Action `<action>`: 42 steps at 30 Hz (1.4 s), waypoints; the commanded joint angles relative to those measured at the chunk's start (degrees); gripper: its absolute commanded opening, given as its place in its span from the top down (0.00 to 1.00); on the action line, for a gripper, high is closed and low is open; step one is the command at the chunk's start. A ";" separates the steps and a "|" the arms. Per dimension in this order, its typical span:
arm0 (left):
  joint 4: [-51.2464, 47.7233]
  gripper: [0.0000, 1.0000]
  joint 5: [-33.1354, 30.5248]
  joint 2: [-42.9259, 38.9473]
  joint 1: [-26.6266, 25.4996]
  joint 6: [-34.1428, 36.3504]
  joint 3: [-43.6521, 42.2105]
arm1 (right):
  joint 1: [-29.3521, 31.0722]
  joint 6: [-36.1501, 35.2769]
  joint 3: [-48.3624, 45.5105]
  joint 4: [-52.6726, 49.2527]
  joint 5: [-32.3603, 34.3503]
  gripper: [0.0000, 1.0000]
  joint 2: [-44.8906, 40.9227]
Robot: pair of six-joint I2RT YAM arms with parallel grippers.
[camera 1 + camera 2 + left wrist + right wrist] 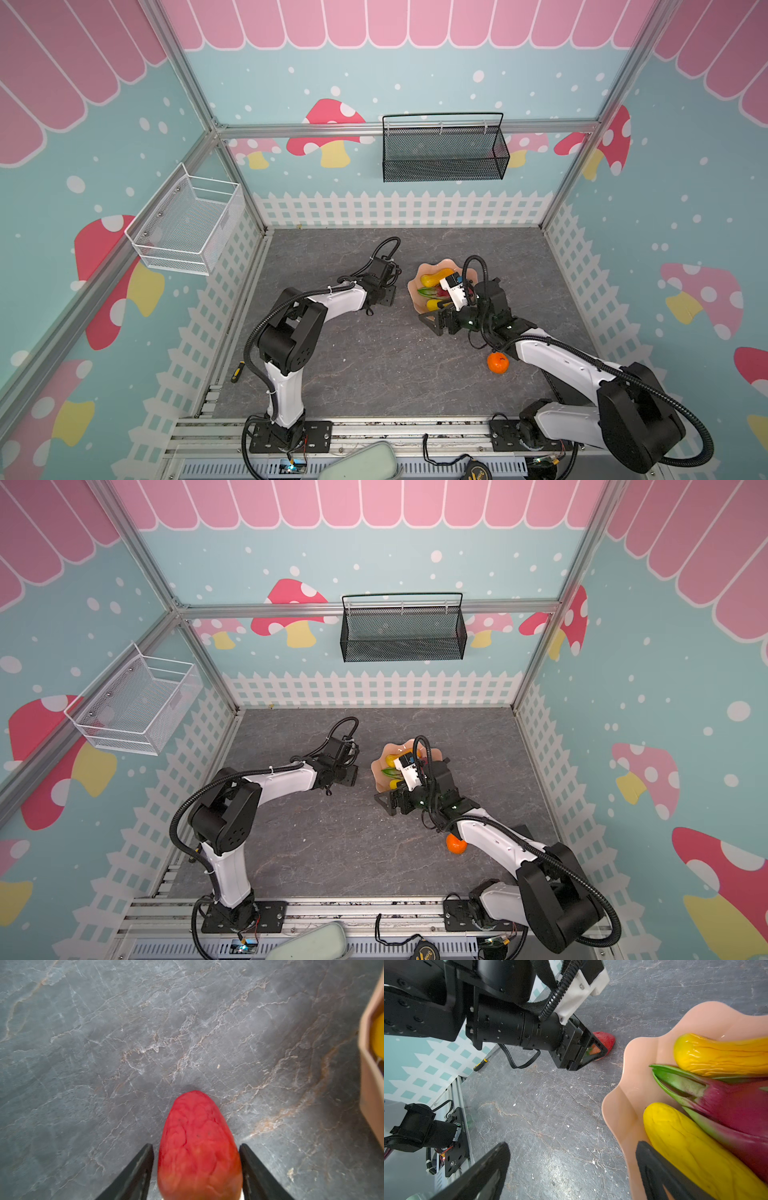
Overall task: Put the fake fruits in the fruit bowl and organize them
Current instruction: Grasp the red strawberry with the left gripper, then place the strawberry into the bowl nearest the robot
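so the left gripper (196, 1146) has its fingers down either side of the strawberry (193, 1118), which lies on the table (145, 1032) just beside the fruit bowl (623, 1084). The gap looks narrow, with maybe a sliver of daylight on one side, so I honestly can't tell if it's actually pinching it. My guess is it comes in along the berry's length so the pads meet the fat middle.

The right gripper (574, 1146) is spread wide with nothing in it. One finger hovers above the bowl's edge next to a yellow fruit (685, 1147), the other is out over the table.

The dragon fruit (737, 1105) is wedged between that one and the second yellow fruit (716, 1055), so three are in. The orange (497, 363) sits on the table by the right arm, well apart from the bowl
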 commanded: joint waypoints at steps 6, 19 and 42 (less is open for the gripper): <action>0.70 0.53 4.44 -4.47 -0.05 0.20 -2.14 | 0.01 -0.21 -1.45 0.16 0.54 0.02 -0.91; 4.91 0.54 12.32 -13.10 -4.96 12.20 -2.71 | -1.68 1.55 -5.31 0.32 0.49 0.02 -5.82; 5.06 0.52 21.11 0.15 -8.88 21.99 7.30 | -9.42 5.43 -9.13 -1.52 0.76 0.02 -10.90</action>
